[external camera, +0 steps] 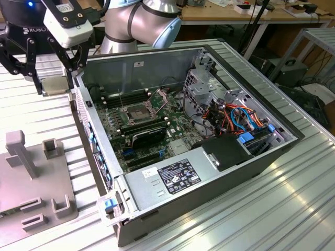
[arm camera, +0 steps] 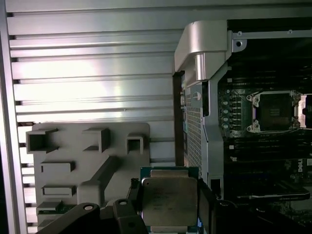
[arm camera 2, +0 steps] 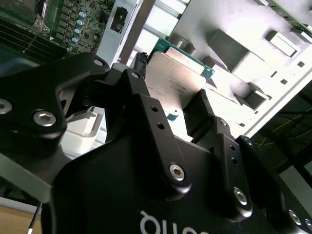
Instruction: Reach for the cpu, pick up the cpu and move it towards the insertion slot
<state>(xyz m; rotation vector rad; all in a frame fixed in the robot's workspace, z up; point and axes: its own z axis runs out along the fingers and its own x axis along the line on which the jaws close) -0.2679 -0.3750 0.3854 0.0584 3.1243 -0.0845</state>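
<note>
The pincer (arm camera: 168, 214) grips one cpu (arm camera: 169, 201) by two opposite edges, its black fingers (arm camera 2: 146, 105) pressed against the silvery chip (arm camera 2: 173, 80) in both wrist views. The chip hangs clear of the grey fixture plate (arm camera: 87, 168), above the ribbed counter (arm camera: 97, 87) just outside the open computer case (external camera: 209, 172). One insertion slot (external camera: 137, 113) sits uncovered on the green motherboard (external camera: 157, 136) inside that case, its dark centre also seen in the first wrist view (arm camera: 274, 111). In the exterior view the single arm (external camera: 141, 21) reaches down by the case's far corner on the exterior view's left, wrist pointing down.
</note>
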